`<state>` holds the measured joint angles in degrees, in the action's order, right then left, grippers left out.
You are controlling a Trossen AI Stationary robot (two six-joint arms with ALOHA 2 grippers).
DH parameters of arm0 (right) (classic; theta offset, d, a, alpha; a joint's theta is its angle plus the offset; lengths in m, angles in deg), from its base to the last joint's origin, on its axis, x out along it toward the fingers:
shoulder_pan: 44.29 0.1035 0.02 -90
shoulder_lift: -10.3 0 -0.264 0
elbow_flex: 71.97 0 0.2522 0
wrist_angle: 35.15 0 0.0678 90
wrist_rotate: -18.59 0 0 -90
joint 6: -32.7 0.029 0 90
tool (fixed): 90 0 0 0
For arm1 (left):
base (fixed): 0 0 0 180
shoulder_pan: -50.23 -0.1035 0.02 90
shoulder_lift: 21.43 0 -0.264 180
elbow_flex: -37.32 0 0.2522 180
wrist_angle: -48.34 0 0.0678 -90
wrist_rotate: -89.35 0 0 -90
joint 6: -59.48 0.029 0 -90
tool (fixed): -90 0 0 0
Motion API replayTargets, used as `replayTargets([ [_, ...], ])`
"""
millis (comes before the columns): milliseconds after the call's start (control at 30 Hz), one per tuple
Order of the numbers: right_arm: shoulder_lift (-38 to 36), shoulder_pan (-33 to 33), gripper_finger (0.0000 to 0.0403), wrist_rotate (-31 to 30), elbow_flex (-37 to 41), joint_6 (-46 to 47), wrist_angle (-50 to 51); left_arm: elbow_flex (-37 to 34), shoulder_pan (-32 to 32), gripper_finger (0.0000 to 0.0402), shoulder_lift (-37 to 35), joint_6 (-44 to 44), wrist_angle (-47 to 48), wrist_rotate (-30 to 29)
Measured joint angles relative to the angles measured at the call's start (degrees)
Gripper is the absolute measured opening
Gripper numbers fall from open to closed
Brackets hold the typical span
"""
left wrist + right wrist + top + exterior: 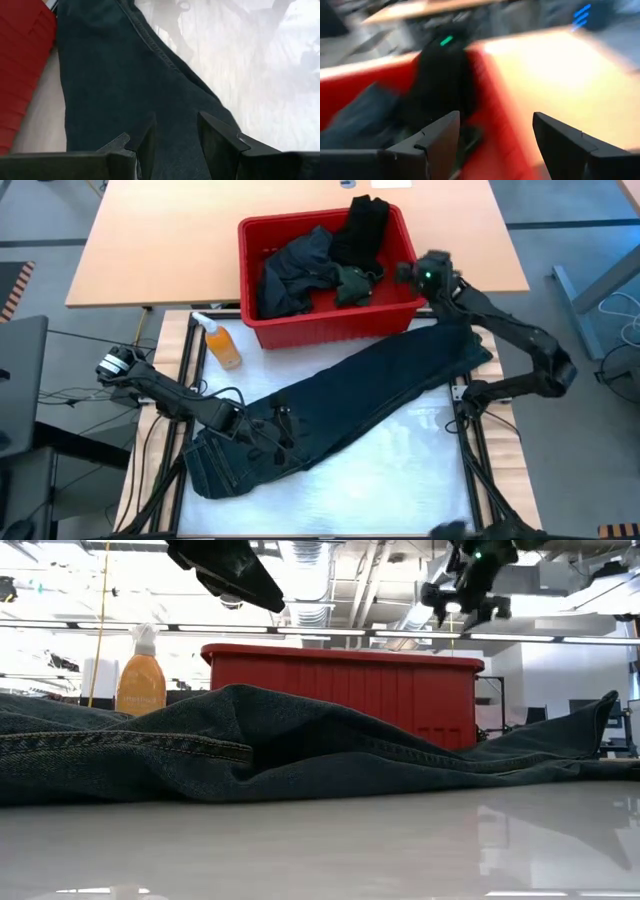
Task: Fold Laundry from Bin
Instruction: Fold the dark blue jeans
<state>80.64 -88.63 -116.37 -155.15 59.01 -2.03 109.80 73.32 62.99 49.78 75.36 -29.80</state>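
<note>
Left pincer [262, 438]: well above the jeans [340, 405], at the waist end farthest from the bin [325, 320]. Fingers [145, 142] part-spread with denim showing between them; they do not pinch the cloth, only hover over it.

Right pincer [408, 273]: raised above the bin's right-hand wall, near the front right corner. Fingers [440, 137] spread wide, nothing between them. In its wrist view the bin's red wall and a black garment lie just beyond the tips, blurred.

Jeans: dark navy, laid out diagonally on the white worktop [400, 470], in front of the bin. Leg end lies just beside the bin's front right corner; waist end is well away from the bin, toward the front left. In the low view the denim [250, 740] humps up across the foreground, with the bin's red side behind it.

Bin: red, slotted, at the back of the white worktop. Inside: a dark bluish garment [290, 275] on the left, a black piece [362, 228] draped over the far rim, a dark green piece [352, 283] near the front right.

Orange bottle [221, 343]: just beside the bin's front left corner, apart from the jeans.
</note>
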Motion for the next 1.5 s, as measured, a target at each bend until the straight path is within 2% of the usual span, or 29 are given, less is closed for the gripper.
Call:
replayTargets([
  [33, 0.4, -1.9, 0.0281, -2.2, -1.8, -0.7, 0.7, 0.0, 0.0, 0.0135, 0.0, 0.0, 0.1, 0.0],
  [100, 1.6, -6.8, 0.0281, -1.6, -5.0, 0.1, 4.1, 0.0, 0.2, 0.0135, 0.0, 0.0, 0.5, 0.3],
  [233, 6.4, -16.1, 0.0281, 5.3, -8.2, 5.1, 14.6, 0.0, 0.3, 0.0135, 0.0, 1.9, 0.9, 0.4],
  [433, 19.0, -21.8, 0.0280, 13.7, -11.8, 3.4, 27.9, 0.0, 0.3, 0.0135, 0.0, 3.2, 1.8, 0.4],
  [467, 20.8, -22.3, 0.0278, 16.6, -13.5, 0.5, 28.6, 0.0, 0.3, 0.0135, 0.0, 3.2, 2.2, 0.4],
  [533, 24.5, -22.3, 0.0274, 17.4, -17.7, -0.7, 34.0, 0.0, 0.3, 0.0135, 0.0, 2.7, 3.2, 0.4],
  [633, 29.1, -22.7, 0.0270, 10.4, -24.9, -1.2, 44.2, 0.0, 0.3, 0.0135, 0.0, 1.7, 4.4, 0.4],
  [700, 30.8, -22.9, 0.0270, 8.1, -29.0, -0.9, 49.3, 0.0, 0.3, 0.0135, 0.0, 1.0, 4.8, 0.4],
  [800, 31.1, -23.9, 0.0270, 9.0, -33.0, -2.8, 51.6, 0.0, 0.3, 0.0135, 0.0, 0.9, 4.8, 0.0],
  [967, 29.5, -27.5, 0.0269, 2.6, -36.6, -1.8, 55.5, 0.0, 0.0, 0.0135, 0.0, -0.1, 3.8, 0.1],
  [1033, 29.9, -30.6, 0.0269, 4.8, -36.5, -0.4, 57.6, 0.0, 0.0, 0.0135, 0.0, -0.5, 4.1, 0.2],
  [1100, 31.0, -32.4, 0.0269, 12.4, -36.5, -0.6, 57.7, 0.0, 0.0, 0.0135, 0.0, -0.1, 3.9, 0.2],
  [1167, 32.9, -33.0, 0.0269, 16.1, -36.1, -2.2, 59.5, 0.0, -0.1, 0.0135, 0.0, 0.5, 3.7, 0.2],
  [1333, 41.1, -32.3, 0.0269, 15.3, -35.9, -2.4, 66.0, 0.0, -0.4, 0.0135, 0.0, 1.0, 4.0, 0.2],
  [1500, 49.4, -30.2, 0.0269, 19.7, -35.8, -8.3, 70.4, 0.0, -0.4, 0.0135, 0.0, 1.0, 4.4, 0.2],
])
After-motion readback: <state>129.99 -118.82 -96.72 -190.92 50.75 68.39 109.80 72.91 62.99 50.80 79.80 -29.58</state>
